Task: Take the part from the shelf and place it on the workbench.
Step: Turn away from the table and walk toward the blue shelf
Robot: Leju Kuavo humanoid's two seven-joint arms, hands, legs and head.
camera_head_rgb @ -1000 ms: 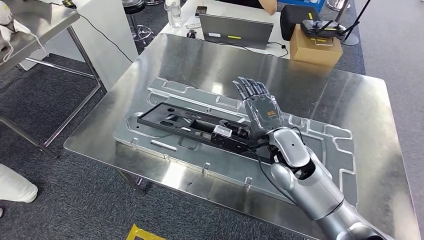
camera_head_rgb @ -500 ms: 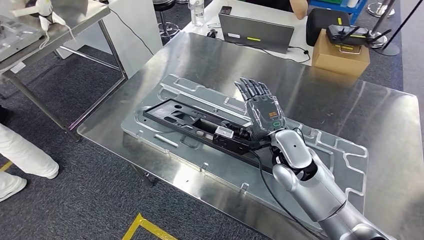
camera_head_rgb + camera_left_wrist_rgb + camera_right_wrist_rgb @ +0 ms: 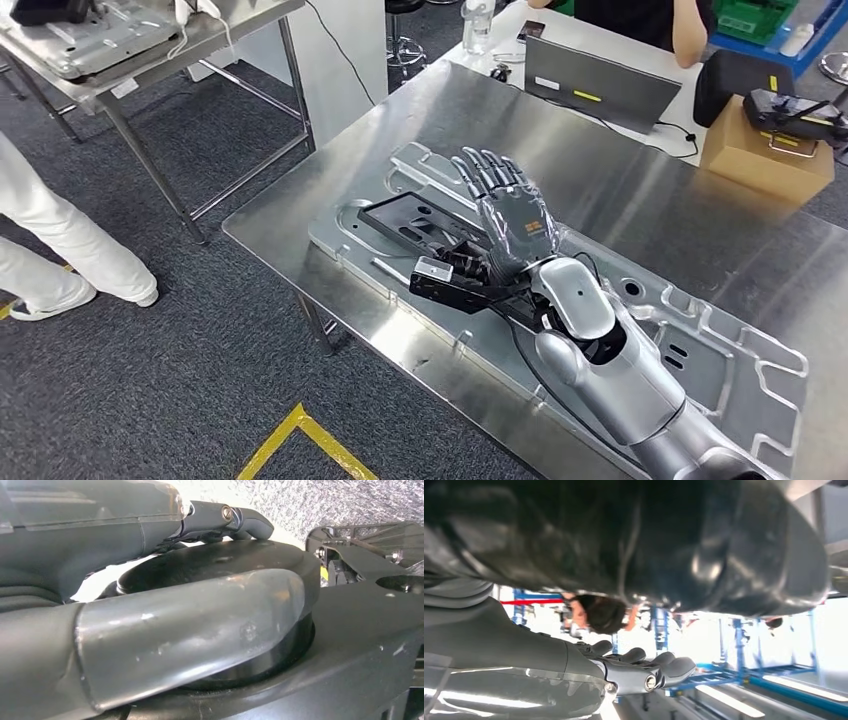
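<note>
Raised with its fingers spread and straight, the robot's grey right hand [image 3: 505, 215] holds nothing; it hovers above the long flat black plastic part [image 3: 430, 245], its palm facing away from the head camera and its silver arm reaching in from the workbench's near right corner. That part lies on the large pressed silver metal panel [image 3: 700, 330], which covers much of the stainless steel workbench [image 3: 640, 190], and its far end sits close to the panel's left edge, not far from the workbench's near-left edge. The left hand [image 3: 150, 620] appears close up in its own wrist view, thumb lying against a dark rounded body; whether it grips anything I cannot tell. Judging from this, the part already rests on the bench, so the main risk is in pulling the arm away: a black cable runs along the wrist just above the part, and a careless retreat could snag or nudge it toward the near edge. A person in white trousers [image 3: 60, 250] stands on the floor beyond the left edge, near enough to be swept by a wide swing.
</note>
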